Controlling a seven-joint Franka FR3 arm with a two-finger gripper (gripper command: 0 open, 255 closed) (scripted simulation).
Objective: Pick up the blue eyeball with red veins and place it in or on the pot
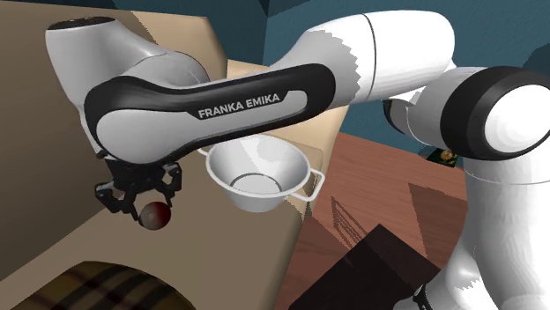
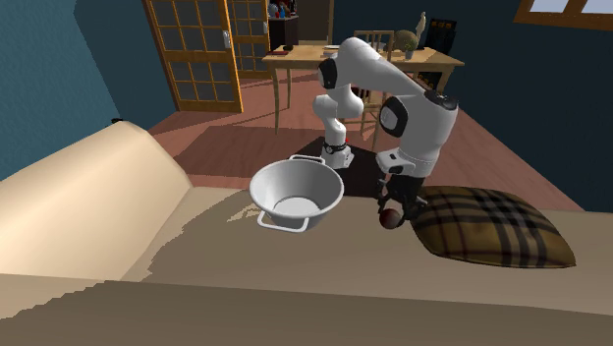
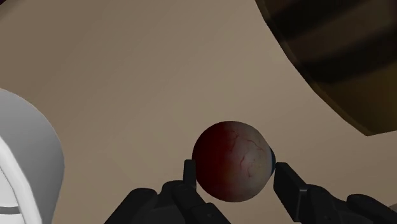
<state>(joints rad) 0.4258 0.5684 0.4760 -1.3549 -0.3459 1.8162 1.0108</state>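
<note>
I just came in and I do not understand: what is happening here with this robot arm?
The white arm's black gripper is shut on a reddish, veined eyeball with a fleck of blue at one side. It holds the eyeball low over the beige surface, between the white pot and the plaid pillow. The pot has nothing inside, so the eyeball is grasped but not yet placed in it.
</note>
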